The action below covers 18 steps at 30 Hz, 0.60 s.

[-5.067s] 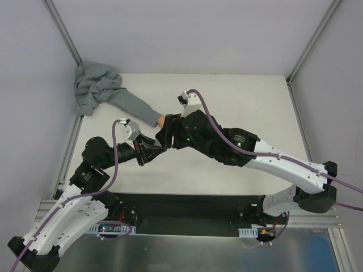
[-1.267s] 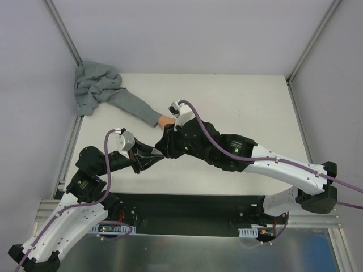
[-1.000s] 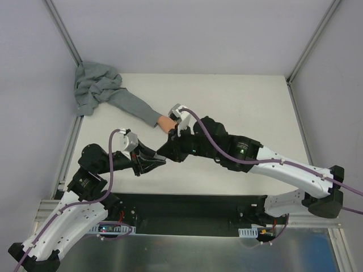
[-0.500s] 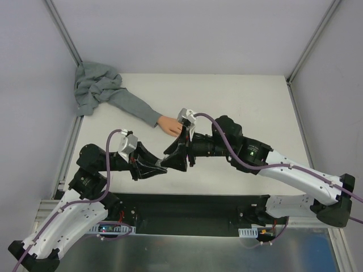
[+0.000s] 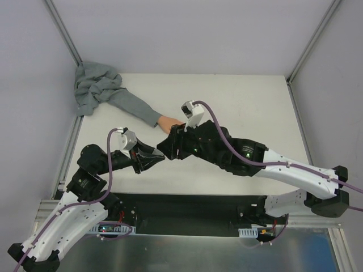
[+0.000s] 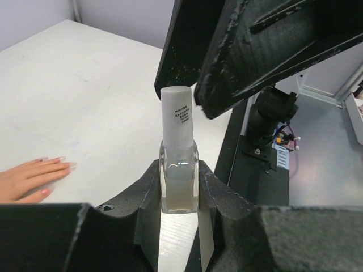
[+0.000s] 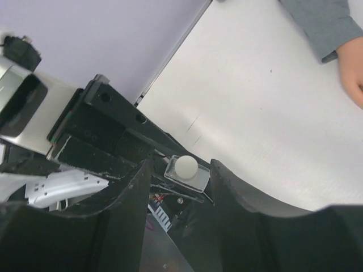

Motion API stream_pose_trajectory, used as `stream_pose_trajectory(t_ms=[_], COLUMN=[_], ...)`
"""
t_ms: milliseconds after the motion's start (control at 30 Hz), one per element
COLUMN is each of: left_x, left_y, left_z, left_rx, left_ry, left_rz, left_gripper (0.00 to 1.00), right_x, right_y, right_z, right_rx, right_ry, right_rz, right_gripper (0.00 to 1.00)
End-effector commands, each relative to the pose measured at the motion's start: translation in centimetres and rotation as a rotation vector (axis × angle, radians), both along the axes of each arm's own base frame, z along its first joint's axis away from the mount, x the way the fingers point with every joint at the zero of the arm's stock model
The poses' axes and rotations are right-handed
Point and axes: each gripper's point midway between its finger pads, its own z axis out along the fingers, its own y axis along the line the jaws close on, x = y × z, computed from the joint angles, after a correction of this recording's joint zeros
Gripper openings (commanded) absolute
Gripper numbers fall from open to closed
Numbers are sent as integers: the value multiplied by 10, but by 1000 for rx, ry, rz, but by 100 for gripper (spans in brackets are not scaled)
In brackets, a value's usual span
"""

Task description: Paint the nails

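Over the table (image 6: 85, 85), the left gripper (image 6: 179, 195) is clamping the small bottle (image 6: 179, 175) upright by its glass body, and the right gripper (image 7: 181, 190) is hovering, fingers apart, straddling the white cap (image 7: 185, 165). Uncapping looks like the step in hand: next, those fingers need closing squarely on the cap and twisting. The nails (image 6: 59, 159) are waiting on the fake hand (image 6: 25, 181), lying flat nearby.

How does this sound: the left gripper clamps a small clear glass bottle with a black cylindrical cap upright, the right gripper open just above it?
One slip: the cylindrical cap is white, not black, as the left wrist view shows. The left gripper does clamp the small clear glass bottle upright, with the right gripper open just above.
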Motion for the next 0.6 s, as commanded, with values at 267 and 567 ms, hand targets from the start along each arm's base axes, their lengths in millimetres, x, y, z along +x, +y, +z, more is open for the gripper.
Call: stream_pose_trajectory(t_ms=[267,567], left_x=[1,-114], left_y=[9,8], left_z=[23,43], left_rx=[-25,-63], left_ry=[-100,-118], left_rz=[57,-623], left_gripper=[0,0], right_x=[19,-85], right_y=[18,25], right_z=[-3,7], right_rx=[-65,204], right_ry=[-17,-315], right_rz=[-117,919], right_gripper=[24,0])
